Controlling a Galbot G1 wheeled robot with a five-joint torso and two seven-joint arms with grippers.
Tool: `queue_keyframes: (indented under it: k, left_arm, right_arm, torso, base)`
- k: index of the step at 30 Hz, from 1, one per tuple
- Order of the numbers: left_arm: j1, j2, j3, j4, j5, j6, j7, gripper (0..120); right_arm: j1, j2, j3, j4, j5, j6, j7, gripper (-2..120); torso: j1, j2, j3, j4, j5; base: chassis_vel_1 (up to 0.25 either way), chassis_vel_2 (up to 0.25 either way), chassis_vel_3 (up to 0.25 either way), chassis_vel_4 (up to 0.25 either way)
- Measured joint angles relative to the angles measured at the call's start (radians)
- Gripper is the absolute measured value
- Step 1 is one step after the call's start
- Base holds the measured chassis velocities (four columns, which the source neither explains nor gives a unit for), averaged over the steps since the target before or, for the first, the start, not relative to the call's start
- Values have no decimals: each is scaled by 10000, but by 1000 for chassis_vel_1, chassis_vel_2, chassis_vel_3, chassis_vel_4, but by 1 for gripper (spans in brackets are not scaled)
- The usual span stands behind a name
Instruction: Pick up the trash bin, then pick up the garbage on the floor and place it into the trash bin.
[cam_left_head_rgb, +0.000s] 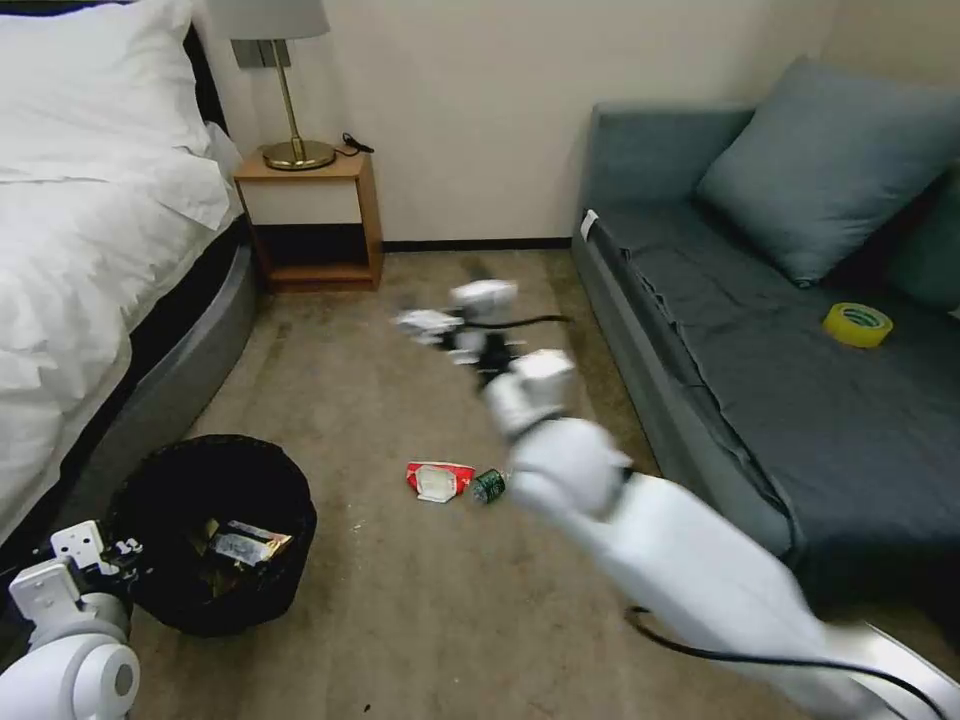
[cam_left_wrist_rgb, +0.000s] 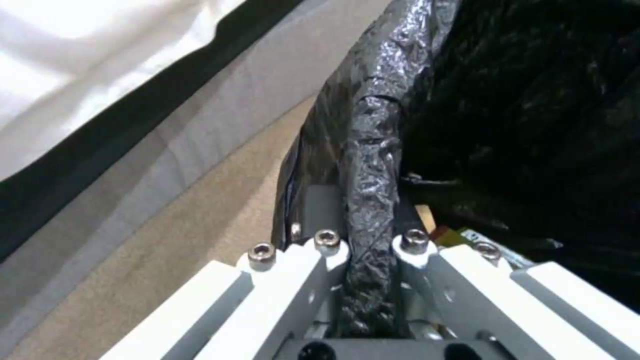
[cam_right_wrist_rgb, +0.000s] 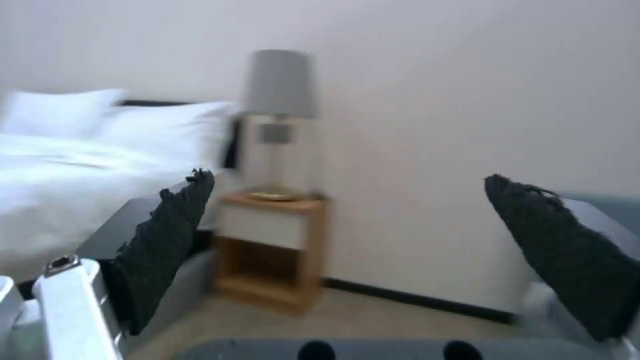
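Observation:
The trash bin (cam_left_head_rgb: 210, 530), round and lined with a crinkled black bag, stands on the carpet by the bed. Inside it lie a gold-yellow wrapper (cam_left_head_rgb: 245, 545) and other litter. My left gripper (cam_left_head_rgb: 110, 555) is at the bin's near-left rim. In the left wrist view the left gripper (cam_left_wrist_rgb: 370, 245) is shut on the bag-covered rim (cam_left_wrist_rgb: 370, 165). On the floor lie a red-and-white packet (cam_left_head_rgb: 438, 480) and, touching it, a small green bottle (cam_left_head_rgb: 488, 486). My right gripper (cam_left_head_rgb: 455, 312) hangs above the carpet beyond them. In the right wrist view the right gripper (cam_right_wrist_rgb: 360, 230) is open, with nothing between its black pads (cam_right_wrist_rgb: 167, 240).
A white bed (cam_left_head_rgb: 90, 250) runs along the left. A wooden nightstand (cam_left_head_rgb: 310, 215) with a brass lamp (cam_left_head_rgb: 290, 90) stands against the far wall. A grey-blue sofa (cam_left_head_rgb: 760, 330) on the right carries a cushion and a yellow tape roll (cam_left_head_rgb: 857, 324). Open carpet lies between them.

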Motion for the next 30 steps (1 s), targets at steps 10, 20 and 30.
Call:
queue_keyframes:
  k: [10,20,30]
  left_arm:
    - [-28,84,-159,85,-123,-116,81,1]
    - [60,58,-231,20,-154,-164,102,1]
    - [136,-47,-304,-133,-146,-192,105,1]
  right_arm:
    - [-6334,1209,3873,2020,-3359,587,52,100]
    - [-7481,1932,3692,2001,-4282,1483,-82,100]
    - [-7718,2149,3151,1713,-4776,1954,-135,100]
  torso:
    - [0,0,-1,1,-3]
    - [0,0,-2,7,-5]
    - [-1,0,-1,7,-5]
  base:
    - [0,0,0,0]
    - [0,0,0,0]
    - [-27,40,35,-38]
